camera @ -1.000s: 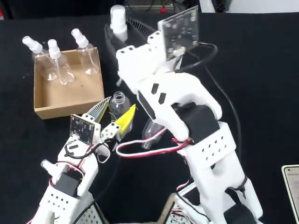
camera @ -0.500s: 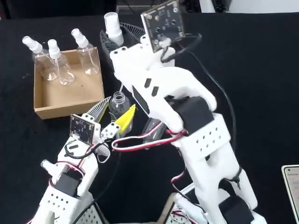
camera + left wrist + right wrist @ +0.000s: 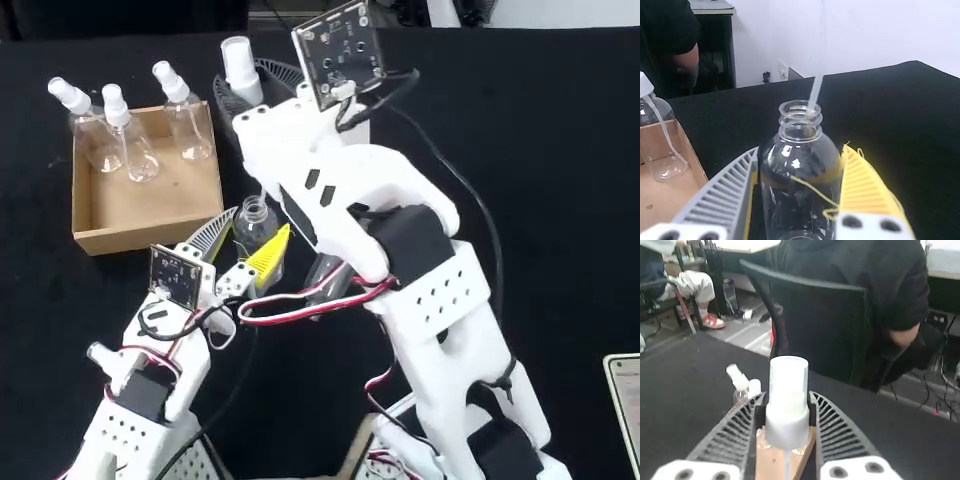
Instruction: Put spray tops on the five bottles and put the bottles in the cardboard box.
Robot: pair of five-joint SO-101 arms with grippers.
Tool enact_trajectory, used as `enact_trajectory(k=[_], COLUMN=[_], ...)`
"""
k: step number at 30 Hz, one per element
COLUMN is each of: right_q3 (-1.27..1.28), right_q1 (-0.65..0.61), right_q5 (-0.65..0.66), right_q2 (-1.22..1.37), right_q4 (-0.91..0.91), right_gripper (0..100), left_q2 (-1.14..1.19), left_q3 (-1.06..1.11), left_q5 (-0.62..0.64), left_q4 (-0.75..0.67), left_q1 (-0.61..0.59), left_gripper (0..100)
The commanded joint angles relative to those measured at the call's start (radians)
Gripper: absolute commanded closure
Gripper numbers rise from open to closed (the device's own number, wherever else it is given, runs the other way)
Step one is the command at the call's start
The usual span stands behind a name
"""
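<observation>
My left gripper [image 3: 257, 225] is shut on an upright clear bottle [image 3: 256, 214] with no top, just right of the cardboard box [image 3: 95, 215]. In the left wrist view the grey and yellow fingers press the bottle [image 3: 800, 170] from both sides, left gripper [image 3: 800, 152]. Above it, my right gripper [image 3: 250, 85] is shut on a white spray top [image 3: 241, 62]. Its thin dip tube [image 3: 815, 92] hangs down into the bottle's open mouth. The right wrist view has the spray top [image 3: 787, 400] clamped in the right gripper [image 3: 786, 396]. Three topped bottles [image 3: 125, 135] stand in the box.
Another clear bottle without a top [image 3: 325, 272] lies on the black table under the right arm. The box's near half [image 3: 130, 205] is bare cardboard. A pale flat object [image 3: 625, 395] sits at the table's right edge.
The right arm has swung left and slightly down with the spray top in its grip. The left arm and its bottle have stayed put.
</observation>
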Motion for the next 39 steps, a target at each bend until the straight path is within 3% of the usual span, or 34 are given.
enact_trajectory(k=[1,17,26,34,39], right_q3=[-0.051,0.102,0.351,0.704,0.799], right_q1=[-0.025,-0.08,-0.081,-0.077,-0.077], right_q5=[0.009,0.002,0.009,0.011,0.035], right_q2=[-0.007,-0.012,-0.216,-0.455,-0.516], right_q4=[0.012,0.025,0.012,-0.184,-0.252], right_gripper=[95.9,95.9,95.7,95.9,95.9], left_q2=[-0.012,-0.012,-0.012,-0.012,-0.012], left_q3=[0.022,0.022,0.022,0.022,0.022], left_q5=[0.002,0.002,0.002,0.002,0.002], left_q4=[0.002,0.002,0.002,0.002,0.002], left_q1=[0.013,0.013,0.013,0.013,0.013], left_gripper=[87,87,87,87,87])
